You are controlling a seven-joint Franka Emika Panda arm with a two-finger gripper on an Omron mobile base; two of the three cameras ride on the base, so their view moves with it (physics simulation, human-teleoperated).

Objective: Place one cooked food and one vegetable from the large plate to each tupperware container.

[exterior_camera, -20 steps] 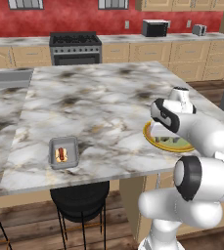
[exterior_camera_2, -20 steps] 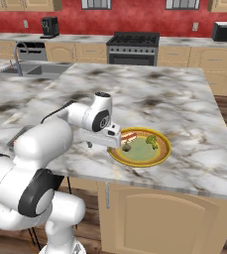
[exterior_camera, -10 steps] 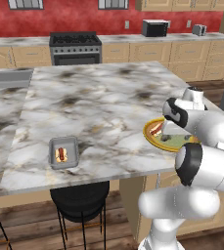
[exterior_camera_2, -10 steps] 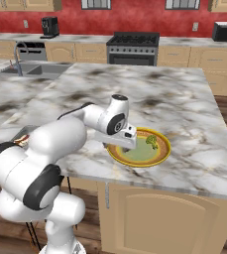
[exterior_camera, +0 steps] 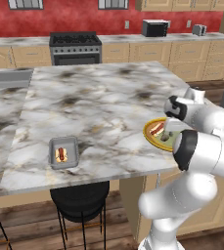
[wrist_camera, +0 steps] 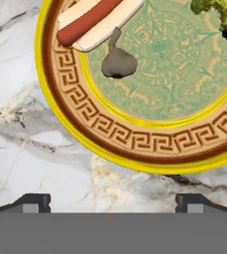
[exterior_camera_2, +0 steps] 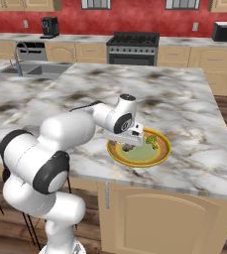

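Yellow-rimmed large plate (wrist_camera: 149, 144) cropped, broccoli (wrist_camera: 219, 12) cut off, claw (wrist_camera: 112, 201) tips barely visible

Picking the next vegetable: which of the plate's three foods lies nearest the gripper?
The small grey garlic bulb, beside the hot dog; the broccoli sits across the large plate.

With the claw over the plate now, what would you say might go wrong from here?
1. The claw hangs open over the large plate's near rim, short of the food; descending here would likely strike the rim.
2. The grey garlic-like bulb touches the hot dog, so grasping one may shove the other.
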